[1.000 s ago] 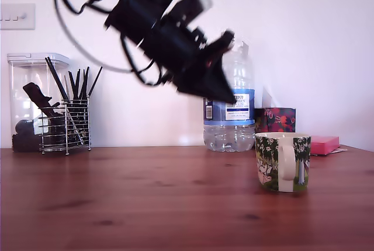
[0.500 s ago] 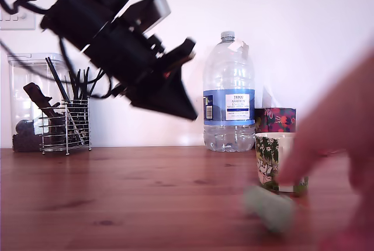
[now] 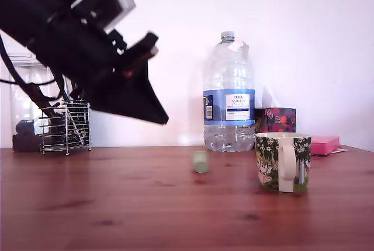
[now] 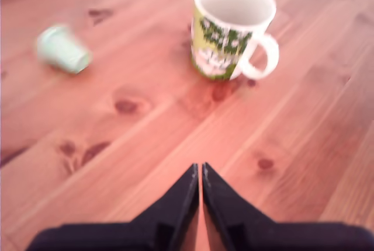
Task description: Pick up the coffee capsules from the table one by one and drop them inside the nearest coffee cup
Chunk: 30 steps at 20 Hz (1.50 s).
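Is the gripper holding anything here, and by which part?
Nothing is held. The gripper is shut and empty in the air; the mint green capsule lies loose on the table.

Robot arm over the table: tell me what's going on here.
The arm's claw hangs above the wooden table, shut and holding nothing. One pale green coffee capsule lies on the table, apart from the tree-printed mug, on the exterior view's left of it. The wrist view shows no capsule in the mug. Nothing is being handled right now; the capsule is not yet picked up.
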### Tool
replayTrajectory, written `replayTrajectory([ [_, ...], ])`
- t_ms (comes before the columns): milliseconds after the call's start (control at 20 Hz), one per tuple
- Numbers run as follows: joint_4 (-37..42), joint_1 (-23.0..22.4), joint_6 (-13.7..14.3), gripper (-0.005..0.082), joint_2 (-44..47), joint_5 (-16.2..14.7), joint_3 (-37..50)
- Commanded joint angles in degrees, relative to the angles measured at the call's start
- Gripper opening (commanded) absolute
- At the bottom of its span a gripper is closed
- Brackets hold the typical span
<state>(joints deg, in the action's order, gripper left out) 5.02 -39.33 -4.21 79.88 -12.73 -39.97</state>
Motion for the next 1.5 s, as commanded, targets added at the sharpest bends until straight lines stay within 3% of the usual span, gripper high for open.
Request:
replayTrajectory([
  [0,0.9,0.0,-0.3,-0.0023,0.2,0.4,1.4],
  [250,0.5,0.3,1.1,-0.0023,0.3,1.8,2.7],
  [700,-0.3,0.2,13.0,0.0005,0.3,-0.2,3.2],
  [800,-0.2,0.2,13.3,0.0010,0.3,-0.8,3.2],
  [900,0.4,0.2,14.4,0.0018,0.4,-3.5,3.2],
  [1000,1.5,0.2,16.7,0.0198,0.4,-8.0,3.2],
  [1100,2.1,0.2,16.7,0.0323,0.4,-9.1,3.2],
  [1250,2.3,0.2,18.2,0.0325,0.4,-9.0,3.2],
  [1450,2.8,0.2,26.0,0.0325,0.5,-7.6,3.2],
])
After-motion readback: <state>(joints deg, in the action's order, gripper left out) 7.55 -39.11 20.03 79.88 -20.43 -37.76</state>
